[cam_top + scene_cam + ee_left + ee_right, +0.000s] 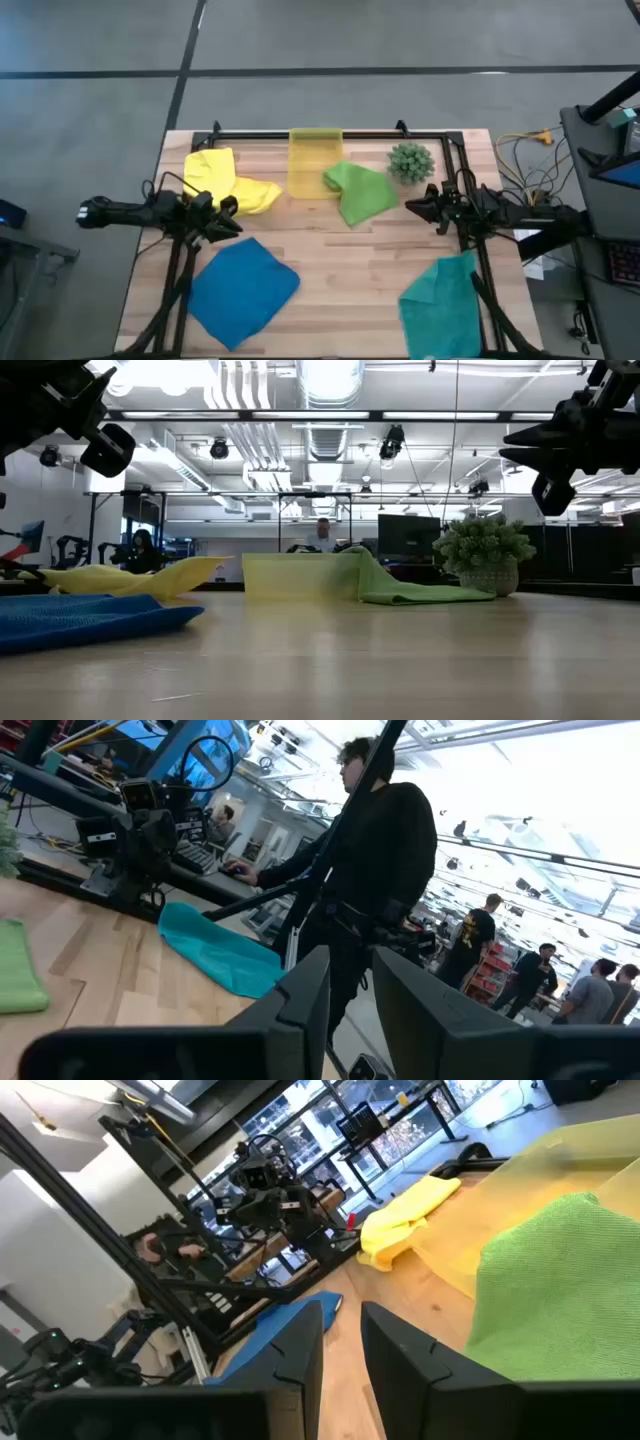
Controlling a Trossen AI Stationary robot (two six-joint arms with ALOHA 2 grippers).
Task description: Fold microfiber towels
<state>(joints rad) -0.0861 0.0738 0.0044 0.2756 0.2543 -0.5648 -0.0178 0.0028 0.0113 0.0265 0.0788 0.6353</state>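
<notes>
1. Left hand (228, 208) and right hand (412, 207) hung above the wooden desk (340, 270), fingers slightly apart, holding nothing.
2. Four soft microfiber towels lay crumpled: yellow (222, 180), lime green (360, 192), royal blue (238, 288), teal (442, 304).
3. Advice: flatten one towel before folding.

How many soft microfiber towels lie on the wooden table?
4: yellow towel far left, lime green towel draped from the translucent plastic bin, royal blue towel near left, teal towel near right.

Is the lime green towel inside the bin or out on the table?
Partly both: the lime green towel drapes over the bin's edge and spreads, rumpled, onto the table.
</notes>
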